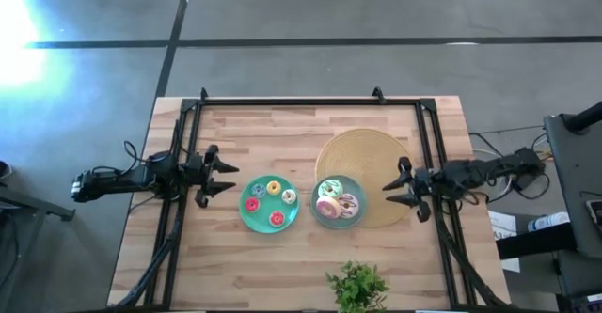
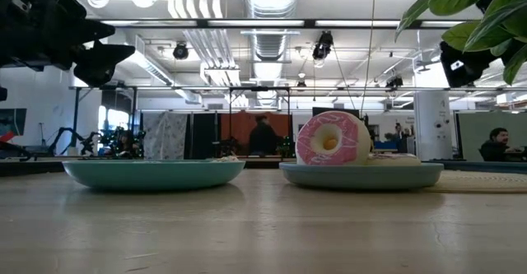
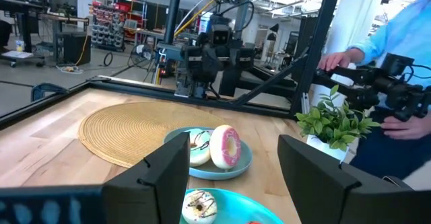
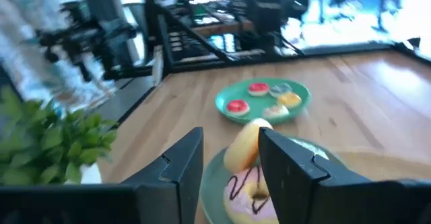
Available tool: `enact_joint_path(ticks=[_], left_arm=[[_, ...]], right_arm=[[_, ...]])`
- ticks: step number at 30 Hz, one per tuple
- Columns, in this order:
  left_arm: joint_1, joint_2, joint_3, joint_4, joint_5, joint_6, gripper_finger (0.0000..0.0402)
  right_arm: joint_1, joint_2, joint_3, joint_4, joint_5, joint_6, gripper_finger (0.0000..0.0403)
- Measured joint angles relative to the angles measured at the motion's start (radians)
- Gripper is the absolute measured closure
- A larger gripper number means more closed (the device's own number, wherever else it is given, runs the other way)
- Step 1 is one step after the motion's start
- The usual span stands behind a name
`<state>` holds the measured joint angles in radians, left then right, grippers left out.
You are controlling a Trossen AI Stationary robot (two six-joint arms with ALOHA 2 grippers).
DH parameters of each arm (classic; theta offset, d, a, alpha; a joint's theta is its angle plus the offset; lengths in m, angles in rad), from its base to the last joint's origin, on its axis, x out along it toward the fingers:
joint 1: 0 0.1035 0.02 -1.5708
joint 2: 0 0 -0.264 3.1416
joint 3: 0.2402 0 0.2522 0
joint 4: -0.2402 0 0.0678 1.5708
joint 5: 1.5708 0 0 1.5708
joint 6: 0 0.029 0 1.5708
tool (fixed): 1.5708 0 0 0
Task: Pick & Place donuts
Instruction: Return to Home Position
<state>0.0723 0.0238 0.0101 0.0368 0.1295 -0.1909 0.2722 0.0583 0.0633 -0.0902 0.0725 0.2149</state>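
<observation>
On the left gripper, fingers are gaping wide, gripping nothing; the right gripper is hanging narrower and empty. Between them, the pink donut is standing on edge on the darker plate, hole facing 6 o'clock; the tiny donuts are lying flat at its 9 o'clock. Probably light and slick, so I'm favouring a pinch across the ring.

Pale planked wood table, coarse woven tan mat, matt teal plates, perhaps plastic, smooth pink-iced donut
</observation>
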Motion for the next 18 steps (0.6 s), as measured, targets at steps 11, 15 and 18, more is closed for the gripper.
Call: enact_joint_path(ticks=[11,15,18], left_arm=[[0.000,0.000,0.000,0.000,0.000,0.000,0.0202],[0.000,0.000,0.000,0.000,0.000,0.000,0.0202],[0.000,0.000,0.000,0.000,0.000,0.000,0.0202]], right_arm=[[-0.207,-0.059,-0.019,0.037,-0.336,-0.167,0.0279],[-0.208,-0.059,-0.055,0.150,-0.336,-0.166,0.0280],[-0.208,-0.059,-0.054,0.145,-0.336,-0.166,0.0276]])
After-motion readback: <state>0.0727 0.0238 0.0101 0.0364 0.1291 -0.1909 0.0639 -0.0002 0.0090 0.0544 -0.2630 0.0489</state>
